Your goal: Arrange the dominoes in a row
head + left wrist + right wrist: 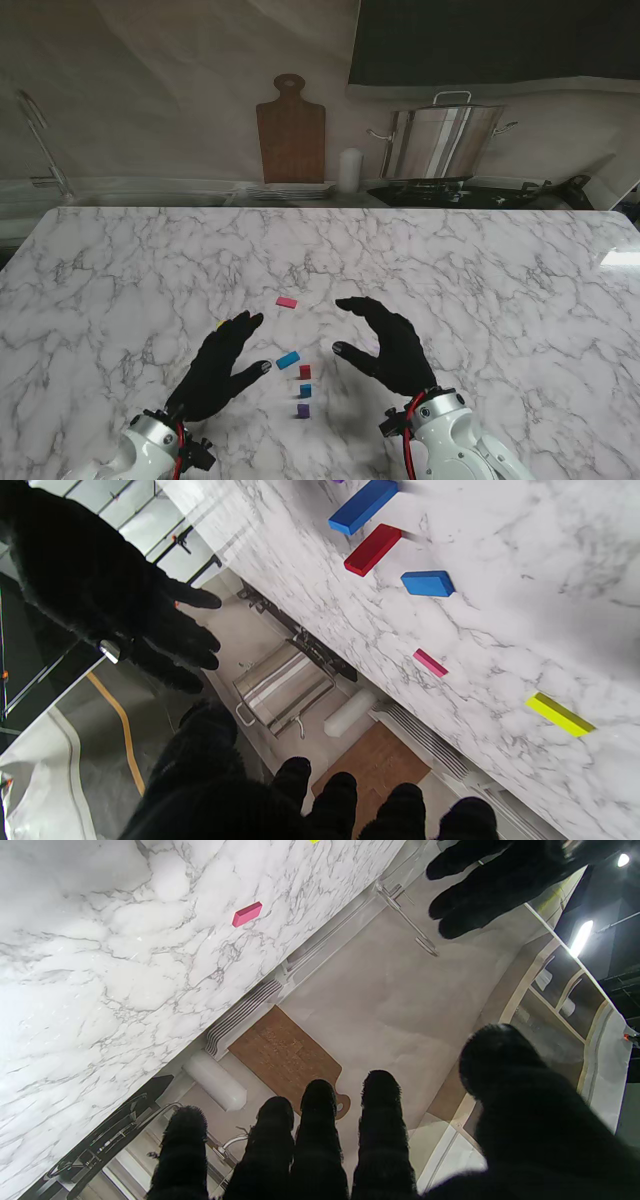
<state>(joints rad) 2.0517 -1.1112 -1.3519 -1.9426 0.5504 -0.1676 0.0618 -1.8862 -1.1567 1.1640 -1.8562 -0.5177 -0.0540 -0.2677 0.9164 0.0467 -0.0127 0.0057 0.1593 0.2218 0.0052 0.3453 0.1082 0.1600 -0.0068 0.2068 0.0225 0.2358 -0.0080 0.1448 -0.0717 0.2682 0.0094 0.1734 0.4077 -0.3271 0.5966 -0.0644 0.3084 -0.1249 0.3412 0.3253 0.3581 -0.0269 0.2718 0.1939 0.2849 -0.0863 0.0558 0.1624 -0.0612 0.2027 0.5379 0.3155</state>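
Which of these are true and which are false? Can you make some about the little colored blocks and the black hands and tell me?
1. Both hands are holding nothing. True: the left hand and the right hand have their fingers spread and hold no block.
2. The pink domino lies farther from me than the other blocks between the hands. True.
3. The purple domino is the farthest from me. False: it is the nearest to me of that group.
4. There is a green domino between the hands. False: the blocks there are pink, blue, red and purple.
5. The yellow domino lies by the left hand's fingertips. True.
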